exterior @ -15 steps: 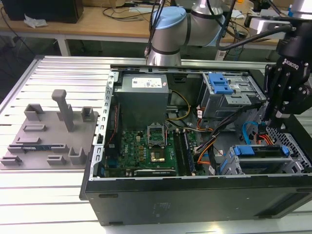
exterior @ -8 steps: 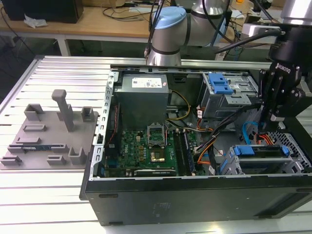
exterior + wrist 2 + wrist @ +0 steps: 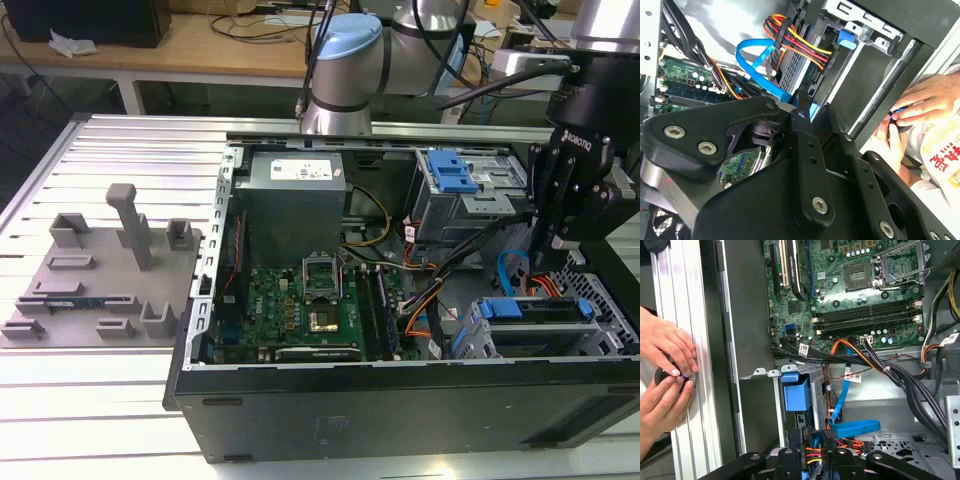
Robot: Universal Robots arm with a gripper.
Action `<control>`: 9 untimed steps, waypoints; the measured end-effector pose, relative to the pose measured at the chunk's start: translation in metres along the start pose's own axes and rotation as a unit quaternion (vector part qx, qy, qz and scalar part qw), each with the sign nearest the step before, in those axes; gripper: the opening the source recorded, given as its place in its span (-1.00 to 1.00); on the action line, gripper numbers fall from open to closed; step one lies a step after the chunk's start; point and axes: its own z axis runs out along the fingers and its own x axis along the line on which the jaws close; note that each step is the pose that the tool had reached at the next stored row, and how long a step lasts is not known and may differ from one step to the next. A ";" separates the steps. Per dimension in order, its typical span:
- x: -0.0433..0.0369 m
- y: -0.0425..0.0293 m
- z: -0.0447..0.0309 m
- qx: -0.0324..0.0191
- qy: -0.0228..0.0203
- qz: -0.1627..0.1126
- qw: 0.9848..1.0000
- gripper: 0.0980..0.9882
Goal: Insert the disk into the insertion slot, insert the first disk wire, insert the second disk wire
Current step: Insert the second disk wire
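Gripper (image 3: 556, 240): hangs inside the open computer case (image 3: 400, 400) at its corner on the exterior view's right, just above the drive bays; it is part open and holding nothing.
Disk (image 3: 530, 308): seated in the insertion slot (image 3: 470, 345), blue carrier edge showing at the mouth.
Wires: blue flat cable (image 3: 850, 427) and red-orange-yellow bundle (image 3: 800, 45) beside the disk.
Person: two hands (image 3: 662, 375) on a small dark object at the table rail (image 3: 685, 340).

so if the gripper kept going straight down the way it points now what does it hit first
Most likely the blue flat cable and coloured power wires behind the disk in the insertion slot; the gripper hangs just above, though depth is unclear.
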 end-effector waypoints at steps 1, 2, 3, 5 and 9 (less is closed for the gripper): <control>0.0000 0.0007 0.0002 0.000 0.000 0.000 1.000 -0.54; 0.0000 0.0008 0.0003 0.000 0.000 0.000 1.000 -0.54; -0.0001 0.0009 0.0004 0.000 0.001 0.000 1.000 -0.54; -0.0001 0.0010 0.0006 0.000 0.001 0.000 1.000 -0.54; -0.0003 0.0010 0.0012 0.000 0.002 0.000 1.000 -0.54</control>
